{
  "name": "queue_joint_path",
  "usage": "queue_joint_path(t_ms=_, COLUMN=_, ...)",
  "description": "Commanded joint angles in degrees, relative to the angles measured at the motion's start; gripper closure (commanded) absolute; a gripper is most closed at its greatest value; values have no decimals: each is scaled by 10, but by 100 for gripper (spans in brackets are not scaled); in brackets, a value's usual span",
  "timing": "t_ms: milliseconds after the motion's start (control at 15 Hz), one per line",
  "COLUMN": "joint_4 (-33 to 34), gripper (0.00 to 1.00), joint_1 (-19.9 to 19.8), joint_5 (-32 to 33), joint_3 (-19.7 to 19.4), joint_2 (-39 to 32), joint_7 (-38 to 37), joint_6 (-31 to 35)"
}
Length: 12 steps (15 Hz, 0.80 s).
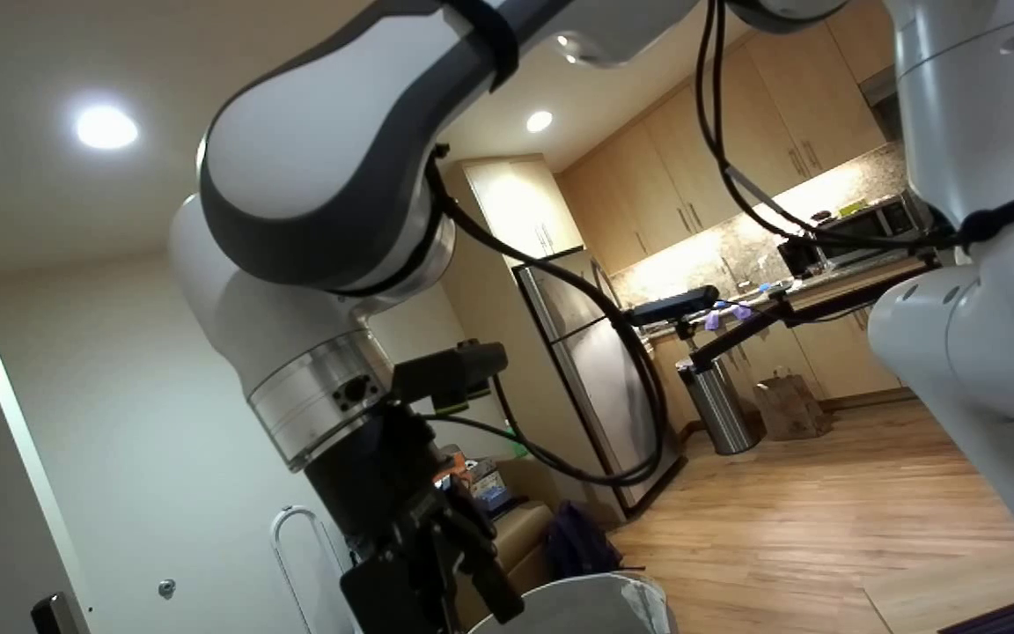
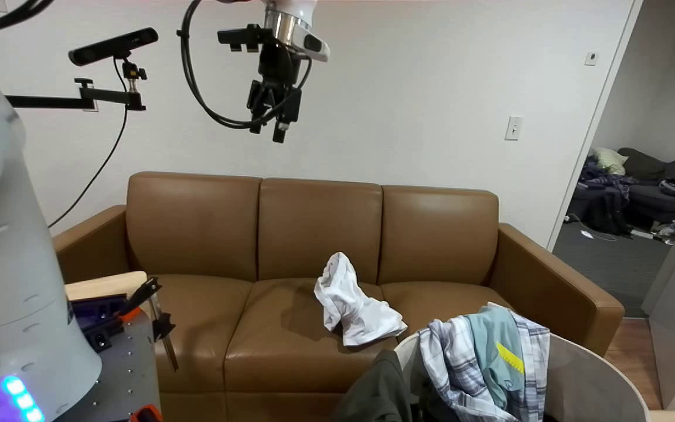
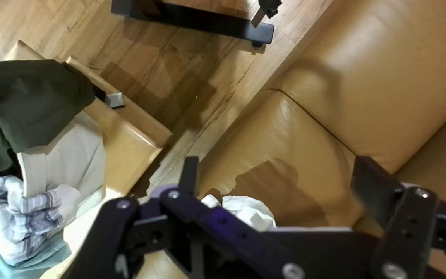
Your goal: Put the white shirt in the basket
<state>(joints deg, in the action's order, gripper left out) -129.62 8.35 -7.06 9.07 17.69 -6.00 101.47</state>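
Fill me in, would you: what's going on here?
The gripper is holding nothing: it hangs open in the air, above the brown couch. The white shirt lies crumpled, mostly on the couch's middle seat, so it is not yet in the basket. A plaid garment, a teal garment and a dark green garment hang over the basket's rim.

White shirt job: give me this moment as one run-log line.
gripper: open, empty, above sofa | white shirt: lying on sofa | basket: other clothes draped over rim | status: shirt not yet picked up
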Motion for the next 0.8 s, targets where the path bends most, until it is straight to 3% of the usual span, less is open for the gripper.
queue_joint_path(t_ms=0, joint_4=30, gripper=0, joint_1=-2, joint_5=13, joint_3=0, joint_2=-26, joint_7=13, joint_6=7)
queue_joint_path(t_ms=400, joint_4=91, gripper=0, joint_1=-5, joint_5=21, joint_3=-8, joint_2=-95, joint_7=30, joint_6=23)
queue_joint_path(t_ms=733, joint_4=175, gripper=0, joint_1=-6, joint_5=25, joint_3=-16, joint_2=-207, joint_7=35, joint_6=9)
